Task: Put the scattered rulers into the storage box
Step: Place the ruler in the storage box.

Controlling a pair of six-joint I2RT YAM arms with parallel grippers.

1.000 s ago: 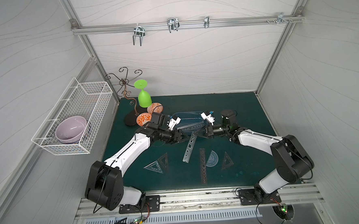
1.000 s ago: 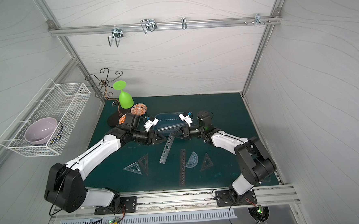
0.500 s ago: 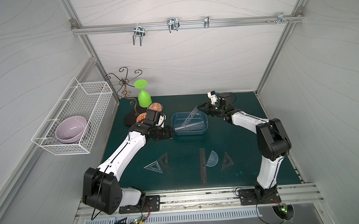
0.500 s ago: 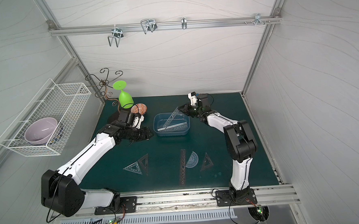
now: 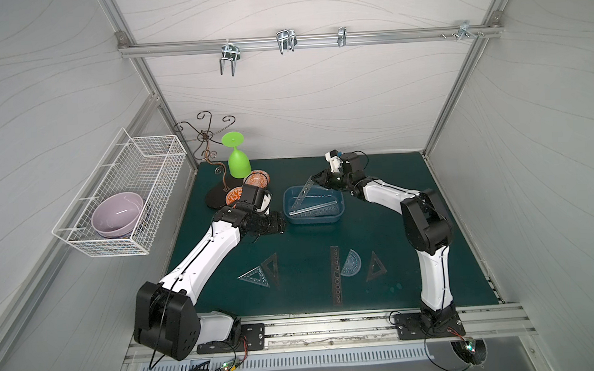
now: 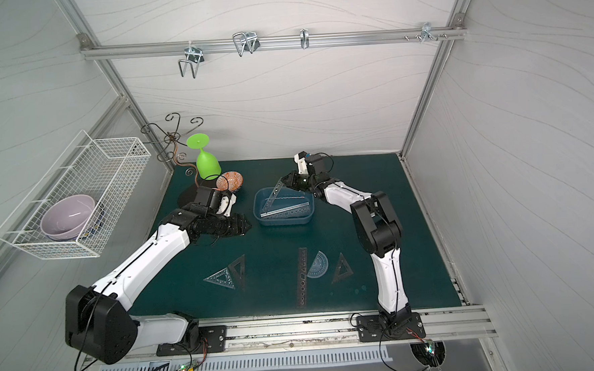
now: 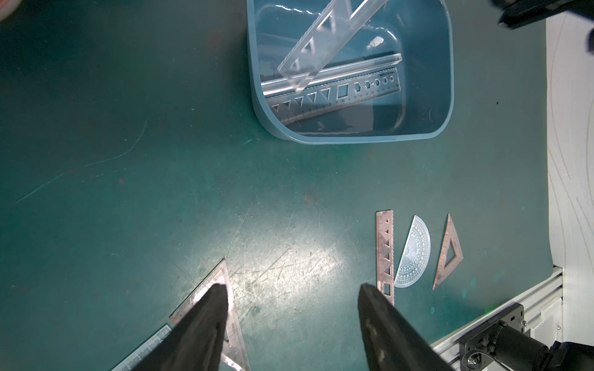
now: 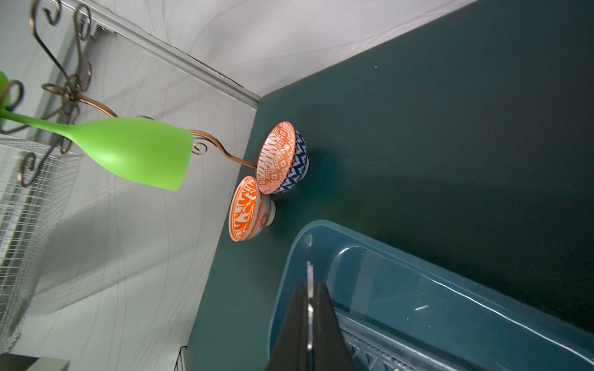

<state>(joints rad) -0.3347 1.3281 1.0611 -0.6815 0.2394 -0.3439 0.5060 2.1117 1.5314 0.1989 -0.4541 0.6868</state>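
Both top views: bright, even, diffuse light, apparently from overhead. Soft shadows beside the arms on the dark green table mat (image 5: 309, 238), wide-angle stretch toward the corners. Left wrist view: washed-out glare patch mid-mat, left gripper (image 7: 291, 289) fingers (image 7: 199, 327) soft-focus. Right wrist view: dimmer, clear plastic strip ruler (image 8: 309, 273) edge glints.

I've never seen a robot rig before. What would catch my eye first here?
Most likely the right end effector, pinching a clear stencil ruler that slants down into the blue storage box near the middle of the green mat. Next comes the bright green goblet, upside down by the curly wire stand in the back left corner. The set squares and protractor lie loose near the front.
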